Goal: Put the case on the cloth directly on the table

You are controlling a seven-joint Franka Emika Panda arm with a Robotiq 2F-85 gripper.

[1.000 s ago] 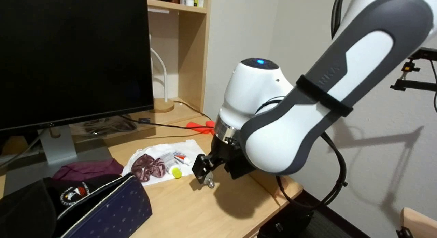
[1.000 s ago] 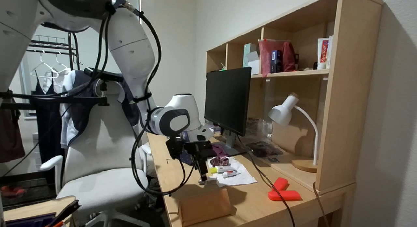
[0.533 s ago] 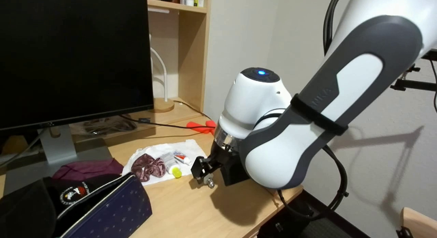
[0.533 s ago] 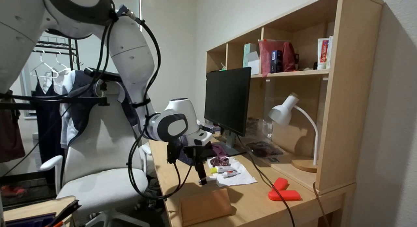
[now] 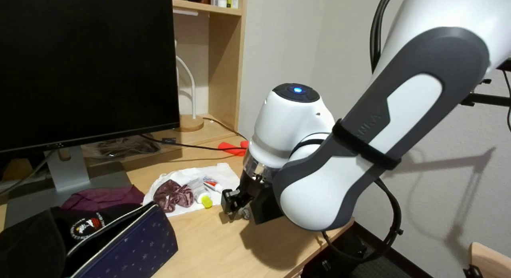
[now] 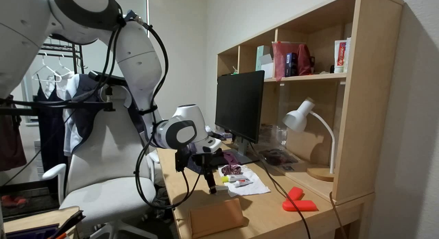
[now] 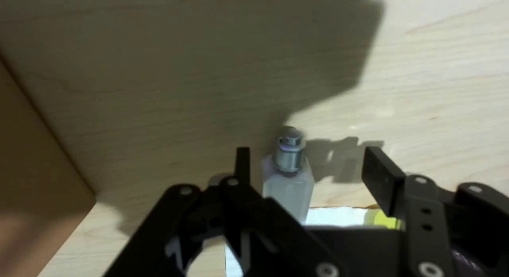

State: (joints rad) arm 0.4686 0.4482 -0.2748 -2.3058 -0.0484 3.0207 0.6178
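One tan case (image 6: 216, 218) near gripper (image 7: 307, 165)

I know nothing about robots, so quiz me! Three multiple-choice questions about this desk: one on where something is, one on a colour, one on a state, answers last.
1. Where does the yellow-capped tube lie?
A) in the starry pouch
B) on the white cloth
C) on the chair

2. What colour is the boxy case?
A) blue
B) green
C) tan-brown

3. How is the robot's hand?
A) open
B) pressed shut
C) gripping the case

1 B: both exterior views show it resting on the white cloth.
2 C: its tan-brown surface shows in an exterior view.
3 A: in the wrist view its fingers stand apart, a gap beside the small bottle.
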